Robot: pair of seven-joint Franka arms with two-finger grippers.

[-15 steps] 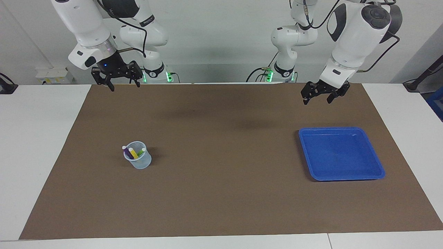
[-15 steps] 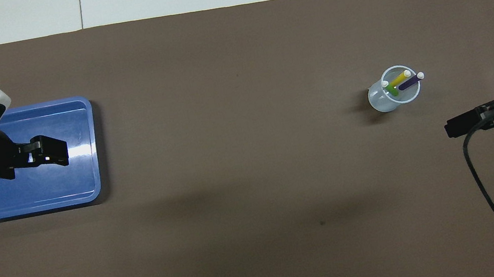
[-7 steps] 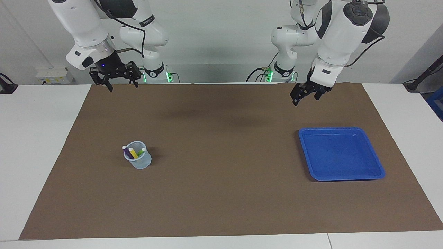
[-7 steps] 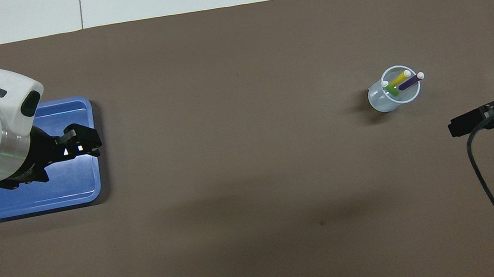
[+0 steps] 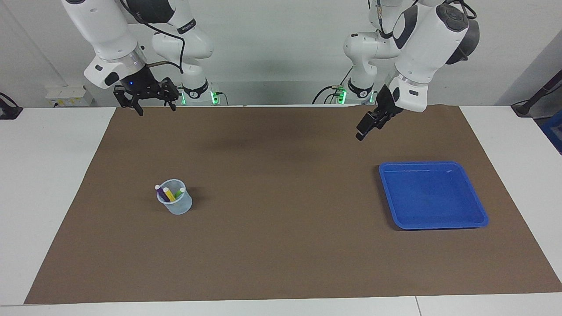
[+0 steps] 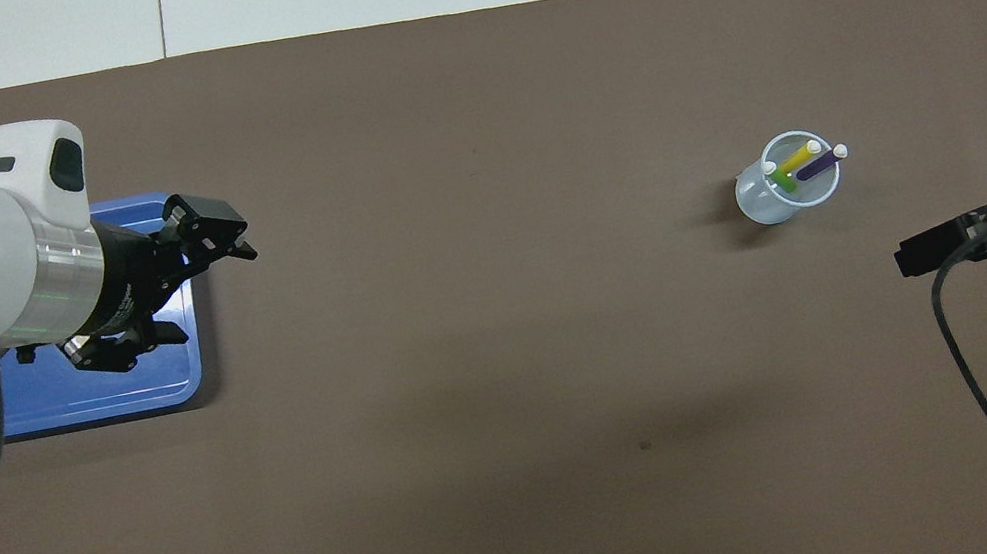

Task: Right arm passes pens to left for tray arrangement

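Three pens [image 5: 168, 193], purple, yellow and green, stand together in a small translucent cup [image 5: 176, 205] on the brown mat toward the right arm's end. From overhead the pens [image 6: 801, 165] lean out of the cup [image 6: 767, 203]. My right gripper [image 5: 158, 109] hangs open and empty, high over the mat's edge by its base, well apart from the cup; overhead it shows edge-on [image 6: 904, 259]. The blue tray [image 5: 432, 197] lies empty toward the left arm's end. My left gripper [image 5: 363, 131] is open and empty, raised over the mat just off the tray [image 6: 117, 389] corner toward the table's middle.
A brown mat [image 5: 281, 254] covers most of the white table [image 5: 44, 184]. A black cable [image 6: 983, 404] loops down from the right arm's wrist. Both arm bases stand at the robots' edge of the table.
The left arm has swung its gripper off the tray toward the table's middle and turned its wrist. The right gripper has barely shifted. Pens, cup and tray have not moved.
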